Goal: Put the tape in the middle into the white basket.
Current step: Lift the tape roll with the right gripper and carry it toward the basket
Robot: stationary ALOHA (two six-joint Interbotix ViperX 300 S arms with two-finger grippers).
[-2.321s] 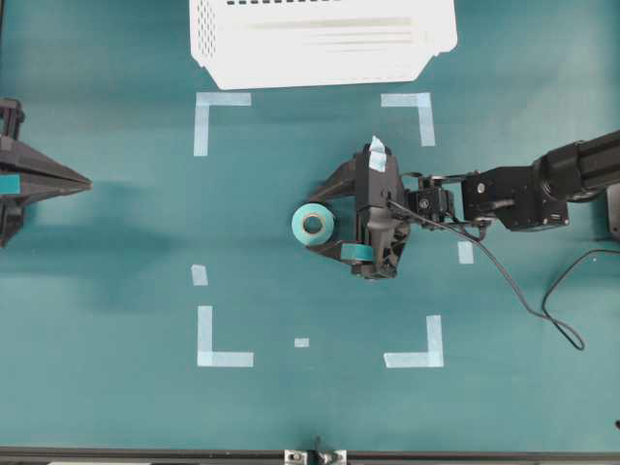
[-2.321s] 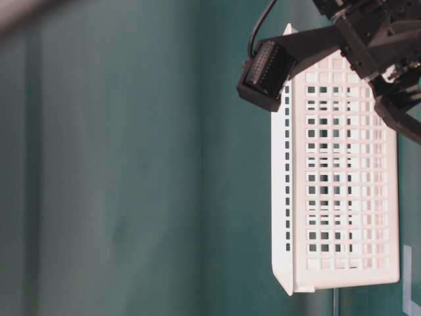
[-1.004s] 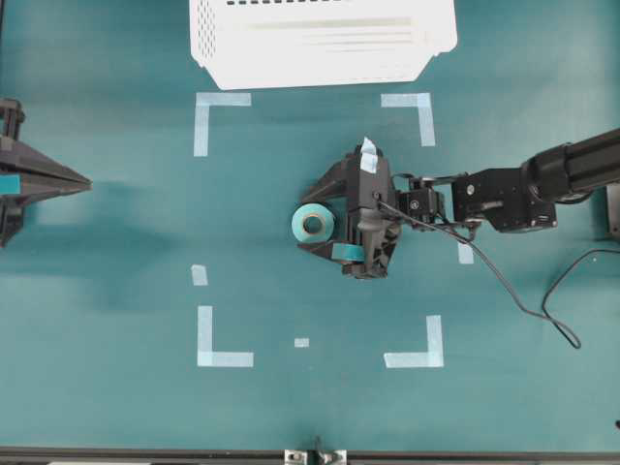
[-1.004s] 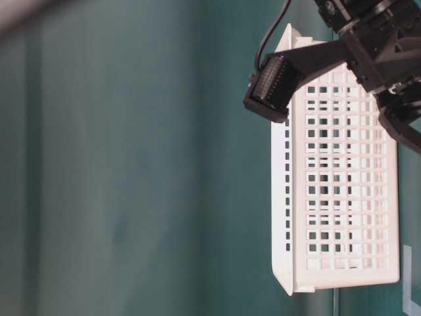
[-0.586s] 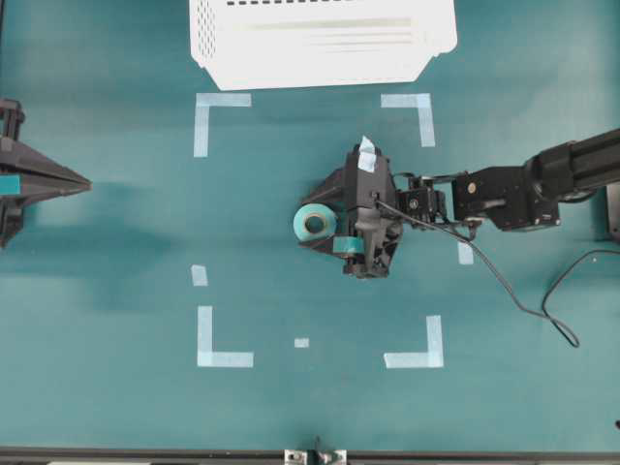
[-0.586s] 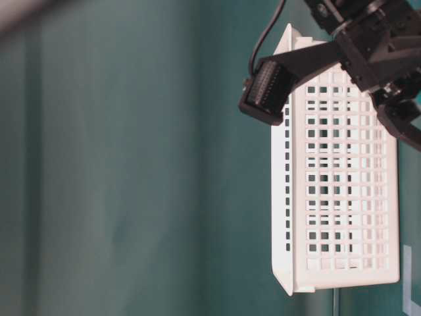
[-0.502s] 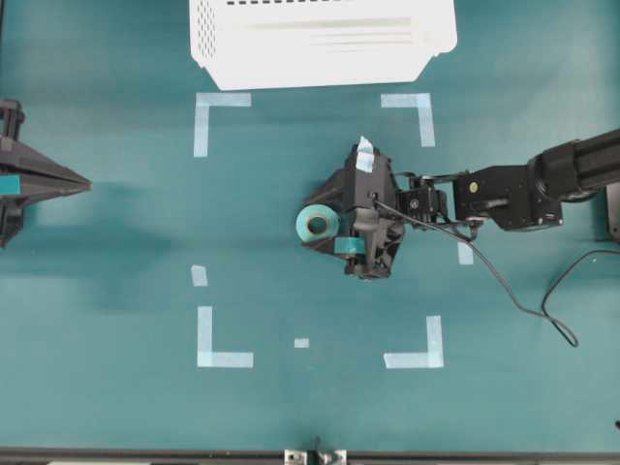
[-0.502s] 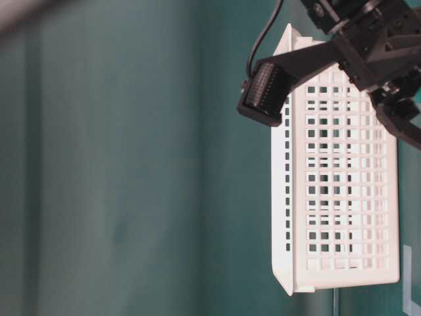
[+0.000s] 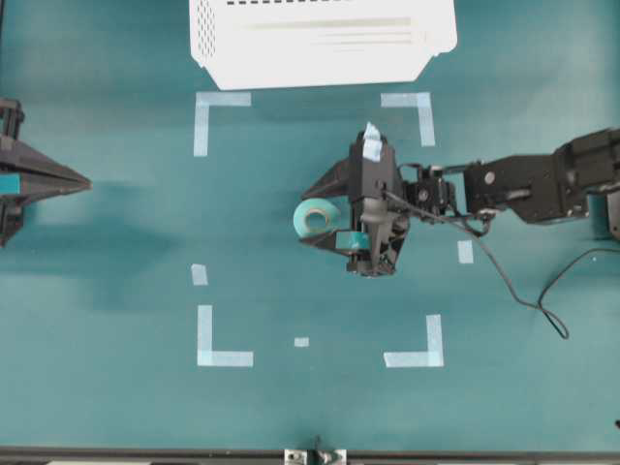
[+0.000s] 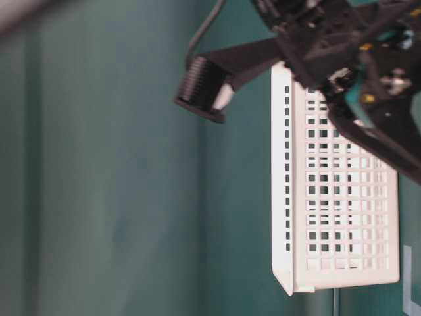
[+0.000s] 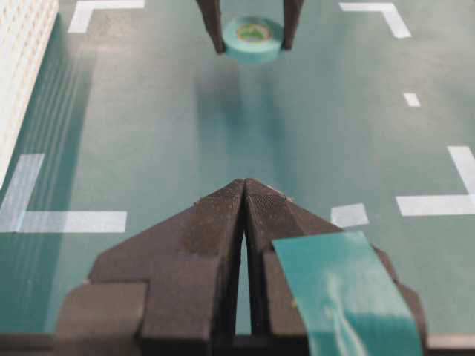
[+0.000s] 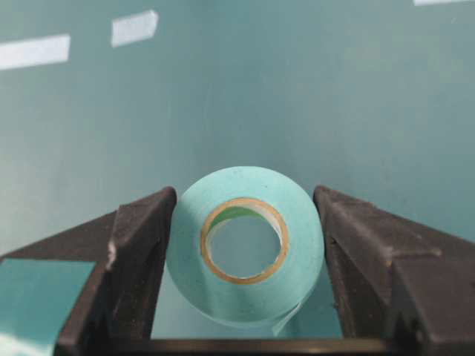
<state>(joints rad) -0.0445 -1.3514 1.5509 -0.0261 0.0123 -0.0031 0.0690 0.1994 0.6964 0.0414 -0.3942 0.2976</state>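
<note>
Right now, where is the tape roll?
In the overhead view the tape sits near the middle of the marked square, clamped between the right gripper fingers, below the white basket.

1. Overhead cam looks straight down on the table (image 9: 116, 407), white basket (image 9: 320, 44) at the top edge.
2. Table-level cam sits close beside the basket, rolled sideways.
3. Both wrist cams look along their pincers, sharing the tape (image 12: 245, 245).

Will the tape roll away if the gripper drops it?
Maybe. The tape is a round ring, so on its edge it would likely roll; landing flat, it should stay. It looks stiff: the right gripper squeezes it without denting.
</note>
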